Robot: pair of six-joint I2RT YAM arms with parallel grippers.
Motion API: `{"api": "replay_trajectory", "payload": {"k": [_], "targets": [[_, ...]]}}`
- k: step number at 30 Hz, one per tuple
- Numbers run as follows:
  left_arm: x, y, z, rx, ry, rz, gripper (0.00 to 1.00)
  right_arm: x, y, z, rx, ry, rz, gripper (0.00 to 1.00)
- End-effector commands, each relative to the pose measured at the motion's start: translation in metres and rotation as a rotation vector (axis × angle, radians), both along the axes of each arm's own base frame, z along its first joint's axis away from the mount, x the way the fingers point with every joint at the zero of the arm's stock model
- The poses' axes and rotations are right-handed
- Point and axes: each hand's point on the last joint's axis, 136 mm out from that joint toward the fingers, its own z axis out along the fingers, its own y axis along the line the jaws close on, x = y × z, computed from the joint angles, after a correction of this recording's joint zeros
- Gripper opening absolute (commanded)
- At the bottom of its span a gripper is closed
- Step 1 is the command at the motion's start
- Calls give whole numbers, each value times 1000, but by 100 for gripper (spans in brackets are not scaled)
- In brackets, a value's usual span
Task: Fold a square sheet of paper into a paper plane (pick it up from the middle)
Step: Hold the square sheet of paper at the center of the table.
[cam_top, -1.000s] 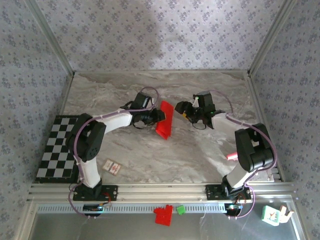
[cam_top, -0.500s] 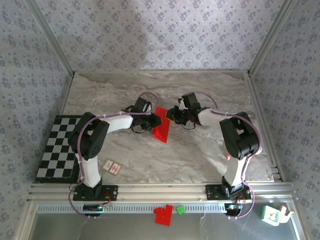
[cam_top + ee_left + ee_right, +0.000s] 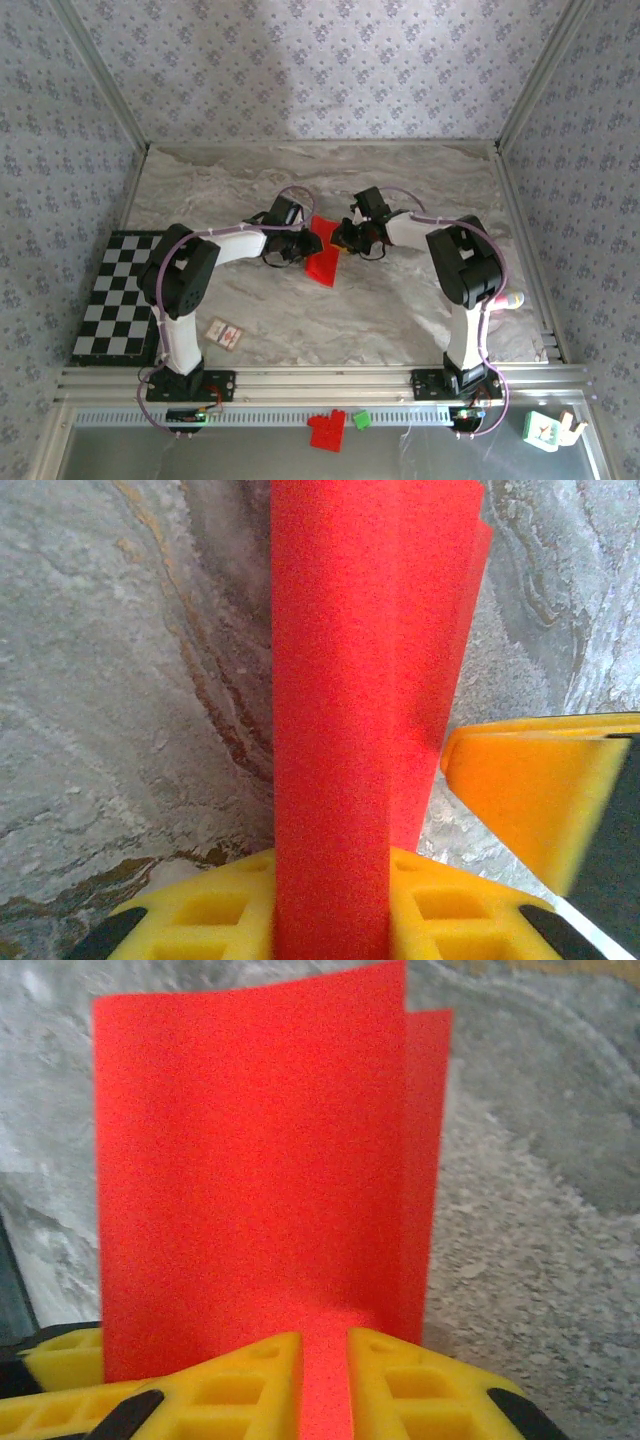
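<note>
The square sheet of paper point(image 3: 323, 260) is bright red and folded into layered panels, held on edge over the marble table between both arms. My left gripper point(image 3: 308, 241) is shut on its left edge. In the left wrist view the paper point(image 3: 360, 680) rises from between the yellow fingers point(image 3: 200, 915) of the gripper point(image 3: 330, 895), and a yellow finger of the other arm point(image 3: 530, 790) pokes in at the right. My right gripper point(image 3: 341, 237) is shut on the paper's right side. In the right wrist view the gripper point(image 3: 325, 1365) pinches a strip of the paper point(image 3: 260, 1160).
A checkerboard mat point(image 3: 115, 295) lies at the table's left edge, with a small white card point(image 3: 224, 334) near the left arm's base. A pink object point(image 3: 510, 299) sits by the right arm. A red toy brick point(image 3: 326, 430) and a green brick point(image 3: 361, 419) rest below the front rail.
My right gripper has swung left to the paper and closed on its right side. The left gripper has kept its hold, and the paper has sunk slightly toward the table.
</note>
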Motion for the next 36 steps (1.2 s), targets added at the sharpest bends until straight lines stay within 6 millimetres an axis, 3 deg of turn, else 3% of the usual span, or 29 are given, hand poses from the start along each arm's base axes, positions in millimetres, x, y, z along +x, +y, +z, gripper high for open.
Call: {"api": "replay_trajectory", "payload": {"k": [1,4,5,12,18,22,31,36], "targets": [[-5,6,-14,41,32,-1,27,-5,-2,-11,-56,33,17,19],[-6,6,-12,44,34,-3,27,-11,-8,-23,-91,67,16,18],[-5,6,-11,43,32,-4,28,-3,-4,-16,-89,48,16,18],[-4,12,-1,71,20,2,34,-8,-10,-28,-141,84,27,18],[-3,25,5,133,6,-7,43,-8,-8,-26,-139,78,44,18],[-2,22,-1,137,37,-24,47,-6,-5,-22,-126,68,53,18],[-6,22,-18,177,114,-40,47,-3,0,-8,-75,46,56,20],[-11,25,-26,196,142,-53,44,8,5,24,-1,-14,42,26]]}}
